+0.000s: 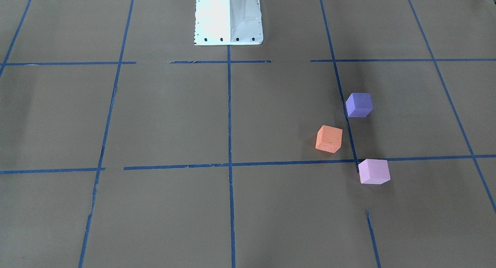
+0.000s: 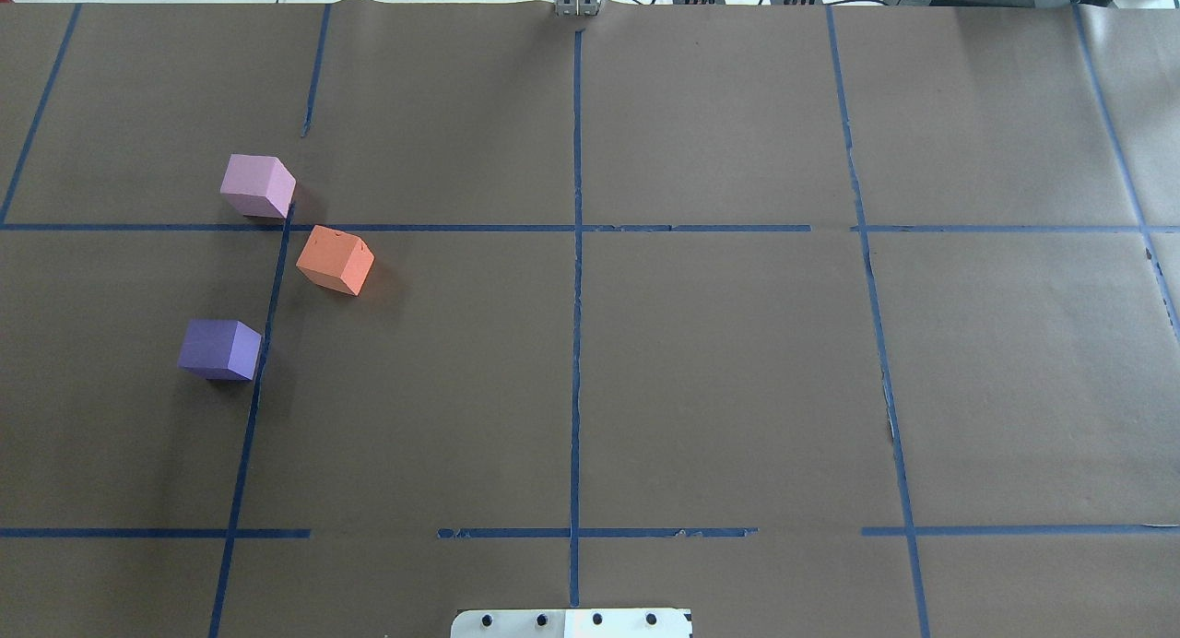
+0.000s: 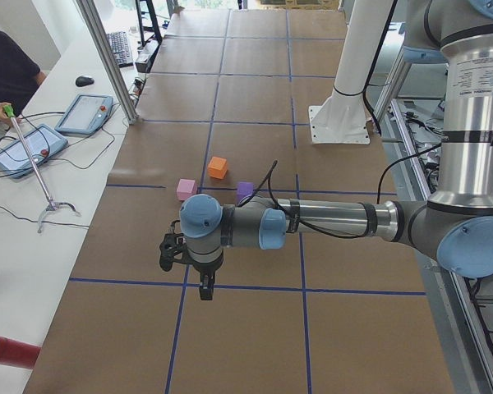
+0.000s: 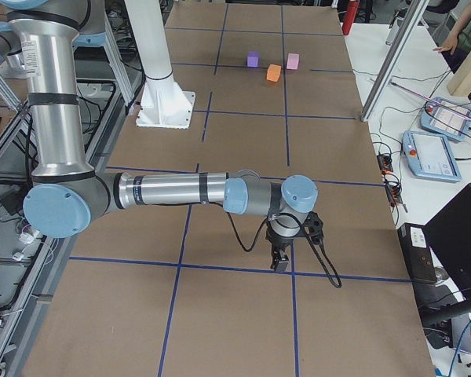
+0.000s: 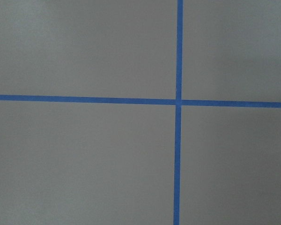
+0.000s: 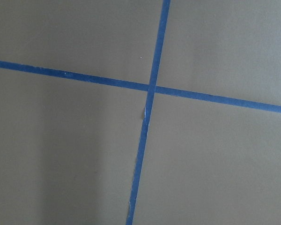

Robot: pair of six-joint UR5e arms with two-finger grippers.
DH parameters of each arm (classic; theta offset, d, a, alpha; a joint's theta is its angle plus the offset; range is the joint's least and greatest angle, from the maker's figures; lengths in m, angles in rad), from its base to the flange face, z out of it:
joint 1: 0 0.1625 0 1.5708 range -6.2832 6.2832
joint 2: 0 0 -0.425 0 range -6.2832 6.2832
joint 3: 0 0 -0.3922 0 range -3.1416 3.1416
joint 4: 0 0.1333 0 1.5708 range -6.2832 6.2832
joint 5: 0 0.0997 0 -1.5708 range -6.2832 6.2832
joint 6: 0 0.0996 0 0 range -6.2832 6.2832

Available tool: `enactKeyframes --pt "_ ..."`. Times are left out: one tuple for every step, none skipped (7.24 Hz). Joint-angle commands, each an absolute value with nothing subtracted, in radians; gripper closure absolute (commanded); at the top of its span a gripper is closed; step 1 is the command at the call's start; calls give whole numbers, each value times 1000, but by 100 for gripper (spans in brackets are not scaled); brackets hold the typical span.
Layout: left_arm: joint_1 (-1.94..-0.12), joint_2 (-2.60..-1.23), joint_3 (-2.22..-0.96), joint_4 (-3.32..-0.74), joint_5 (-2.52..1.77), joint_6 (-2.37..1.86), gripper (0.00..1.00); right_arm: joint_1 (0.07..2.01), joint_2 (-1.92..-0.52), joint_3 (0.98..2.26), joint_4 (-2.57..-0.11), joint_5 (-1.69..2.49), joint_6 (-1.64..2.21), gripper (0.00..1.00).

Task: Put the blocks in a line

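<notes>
Three cubes sit apart on the brown paper on my left side. The pale pink-lilac block [image 2: 258,185] is farthest from my base, the orange block [image 2: 336,260] is in the middle and set toward the centre, and the blue-violet block [image 2: 220,348] is nearest. They also show in the front view: pink [image 1: 374,171], orange [image 1: 329,139], blue-violet [image 1: 359,104]. My left gripper [image 3: 201,287] shows only in the exterior left view, hanging over the paper well short of the blocks. My right gripper [image 4: 281,263] shows only in the exterior right view, far from them. I cannot tell whether either is open or shut.
Blue tape lines [image 2: 576,297] divide the paper into squares. My white base [image 1: 228,18] stands at the table's middle edge. An operator's stick [image 3: 33,164], tablets [image 3: 84,113] and a red cylinder [image 3: 8,351] lie on the side bench.
</notes>
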State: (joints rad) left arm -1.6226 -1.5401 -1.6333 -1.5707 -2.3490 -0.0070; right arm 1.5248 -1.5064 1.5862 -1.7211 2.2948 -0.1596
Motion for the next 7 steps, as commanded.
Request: enactKeyframes --pt "-1631 -1517 -1634 -1571 -2352 -3 0 1525 -1506 1586 -1721 2295 -160 0" --pt "-1634 -1519 -1632 -1566 -2353 -20 0 1525 -1506 1586 -1721 2295 -160 0" --pt "-1634 -1514 -1629 -1568 -2355 -17 0 1525 -1506 1586 -1721 2295 -160 0" --pt "-1634 -1514 -1632 -1568 -2353 -17 0 1525 -1506 1586 -1721 2295 -160 0" --pt "-1634 -1516 -1629 -1569 -2353 -18 0 1525 -1506 1586 -1721 2295 -160 0" --pt "-1634 -1519 -1632 -1569 -2355 -17 0 1525 -1506 1586 -1721 2295 -160 0" --pt "-1634 -1520 -1634 -1572 -2355 -9 0 1525 -1506 1586 -1721 2295 -160 0"
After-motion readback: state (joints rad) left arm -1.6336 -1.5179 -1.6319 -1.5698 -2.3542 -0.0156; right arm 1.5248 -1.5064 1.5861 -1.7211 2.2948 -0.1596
